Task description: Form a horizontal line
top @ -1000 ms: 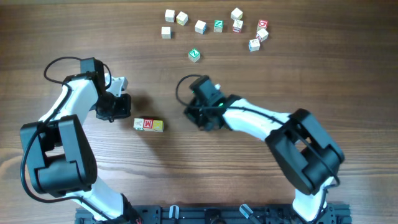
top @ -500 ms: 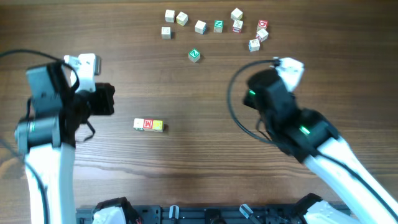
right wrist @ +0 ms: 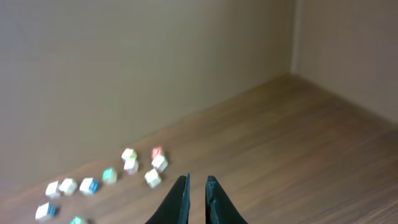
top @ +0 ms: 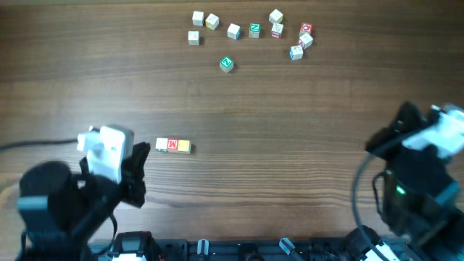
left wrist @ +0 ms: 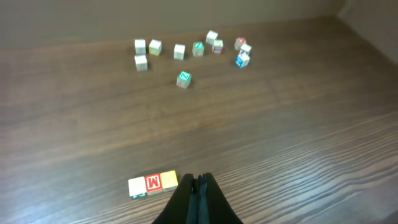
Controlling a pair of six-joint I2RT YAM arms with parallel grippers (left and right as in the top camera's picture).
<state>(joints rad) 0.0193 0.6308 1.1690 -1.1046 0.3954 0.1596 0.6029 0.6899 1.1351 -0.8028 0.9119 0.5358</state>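
Left end effector [left wrist: 197, 179]: the two dark fingers lie together and hold nothing; it is above the brown wooden worktop [top: 304, 123].
Right end effector [right wrist: 198, 180]: the fingers stand a little apart, with a narrow gap, and nothing is between them.
Horizontal line: the pale wooden cube with a green mark [top: 162, 144], the wooden cube with a red M [top: 173, 145] and the yellow-faced wooden cube [top: 185, 146] touch side by side in one row.
Row position: near the left arm, well apart from the right arm.
Other cubes: the green-faced cube [top: 227, 64] lies alone; the scattered group of small cubes [top: 233, 30] is near the far edge.
Left wrist view: the row is just beside the fingertips, on their left.
Right wrist view: only the scattered group, blurred, and a plain wall.
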